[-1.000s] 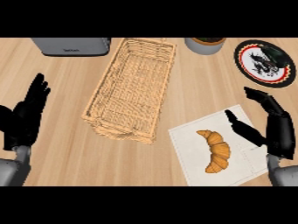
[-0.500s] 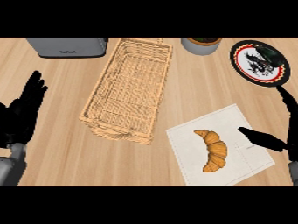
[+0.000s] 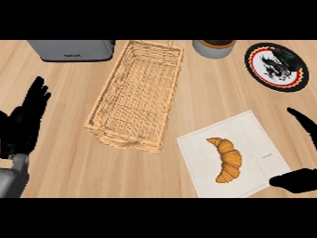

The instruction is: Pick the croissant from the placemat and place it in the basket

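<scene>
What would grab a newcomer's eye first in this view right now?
Probably the golden croissant, lying alone on the white placemat at lower right, untouched. Next, the long wicker basket running up the middle of the counter, with nothing visible in it. The open right hand brackets the placemat's right edge, and the left hand rests open at far left.

A pale wooden worktop [image 3: 64,69] carries everything. At its far left edge stands a grey toaster [image 3: 71,50]. Further right along the far edge sits a grey pot [image 3: 214,48], partly cut off by the view. Near it, toward the right, lies a round plate [image 3: 277,67] with a red-and-black rim and a dark figure at its centre.
</scene>
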### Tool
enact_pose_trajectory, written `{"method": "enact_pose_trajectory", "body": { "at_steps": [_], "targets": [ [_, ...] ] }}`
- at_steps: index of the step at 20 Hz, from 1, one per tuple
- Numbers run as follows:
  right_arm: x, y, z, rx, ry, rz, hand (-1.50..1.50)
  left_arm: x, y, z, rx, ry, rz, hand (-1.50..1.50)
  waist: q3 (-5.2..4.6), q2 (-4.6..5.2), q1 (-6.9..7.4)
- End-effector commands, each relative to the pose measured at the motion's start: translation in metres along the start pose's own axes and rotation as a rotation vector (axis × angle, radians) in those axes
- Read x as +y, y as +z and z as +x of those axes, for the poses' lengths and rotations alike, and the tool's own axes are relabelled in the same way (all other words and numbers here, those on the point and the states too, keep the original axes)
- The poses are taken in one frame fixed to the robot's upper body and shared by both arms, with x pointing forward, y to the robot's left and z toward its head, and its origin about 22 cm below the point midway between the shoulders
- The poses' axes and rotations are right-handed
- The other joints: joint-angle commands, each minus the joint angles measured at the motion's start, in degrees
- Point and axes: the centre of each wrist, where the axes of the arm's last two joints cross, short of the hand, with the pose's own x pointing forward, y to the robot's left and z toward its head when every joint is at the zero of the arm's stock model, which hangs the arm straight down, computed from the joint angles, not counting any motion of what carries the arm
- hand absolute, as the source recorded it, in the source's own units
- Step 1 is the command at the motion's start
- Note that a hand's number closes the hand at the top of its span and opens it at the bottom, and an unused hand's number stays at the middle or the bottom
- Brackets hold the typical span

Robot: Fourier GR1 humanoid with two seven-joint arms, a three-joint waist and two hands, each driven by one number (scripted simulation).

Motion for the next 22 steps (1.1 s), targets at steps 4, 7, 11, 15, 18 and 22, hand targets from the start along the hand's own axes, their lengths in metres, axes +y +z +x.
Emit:
{"method": "enact_pose_trajectory", "body": {
  "at_steps": [4, 7, 11, 15, 18, 22],
  "targets": [
    [-0.038, 0.043, 0.029, 0.036, 0.001, 0.083, -1.50, 0.005, 0.002, -0.015, -0.007, 0.008, 0.000, 0.00, 0.33, 0.40, 0.78],
    [-0.004, 0.040, 0.030, 0.018, -0.091, -0.002, -1.50, -0.010, -0.009, 0.001, -0.012, 0.003, -0.015, 0.00, 0.36, 0.49, 1.01],
    [0.004, 0.036, 0.016, -0.001, -0.114, 0.002, -1.50, -0.011, -0.006, -0.004, -0.002, 0.016, -0.016, 0.00, 0.37, 0.49, 0.99],
    [0.035, 0.021, 0.011, -0.009, -0.140, 0.003, -1.50, -0.004, -0.026, 0.002, -0.011, -0.009, -0.010, 0.00, 0.37, 0.55, 1.02],
    [0.056, 0.008, -0.020, -0.006, -0.123, 0.027, -1.50, -0.006, -0.009, 0.015, -0.001, -0.001, -0.023, 0.00, 0.40, 0.48, 1.22],
    [0.091, 0.029, 0.011, -0.061, -0.123, -0.009, -1.50, 0.007, -0.005, 0.000, -0.006, 0.010, -0.013, 0.00, 0.36, 0.48, 1.26]
  ]
}}
